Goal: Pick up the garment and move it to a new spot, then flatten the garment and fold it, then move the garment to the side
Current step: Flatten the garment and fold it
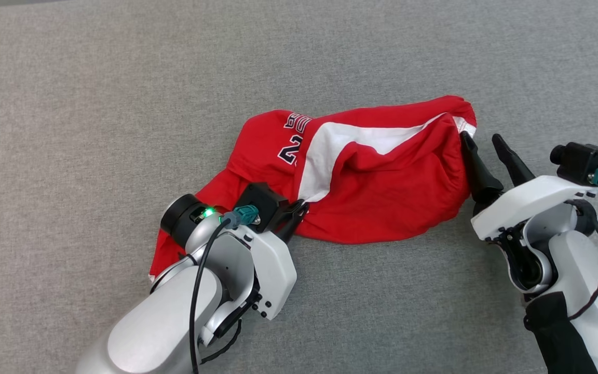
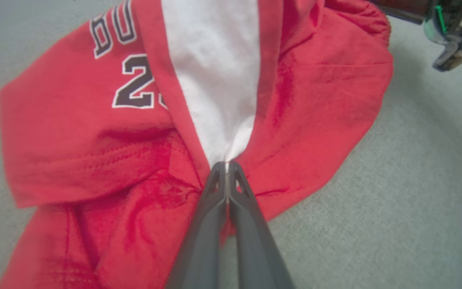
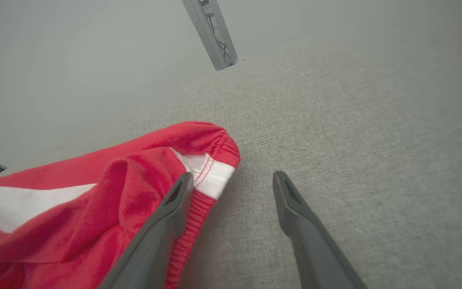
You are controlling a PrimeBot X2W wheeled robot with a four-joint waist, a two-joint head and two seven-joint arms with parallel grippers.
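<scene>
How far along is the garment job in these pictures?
Done: nothing visible yet; the red garment lies crumpled on the grey surface. In hand: left hand shut on its near edge, right hand open at its ribbed end. Left: lifting, moving, flattening, folding, setting aside.

Garment (image 1: 382,192): soft matt knit cloth, red with a white panel, stitched hems, ribbed band at one edge (clearest in the right wrist view). Work surface (image 1: 122,78): grey woven fabric, matt, coarse-grained. Left gripper (image 2: 227,165) and right gripper (image 1: 480,137): fingers of smooth, dark matt plastic. Forearm shells (image 1: 164,332): smooth white plastic, slight sheen. Post (image 3: 211,36): grey metal by its look, matt.
</scene>
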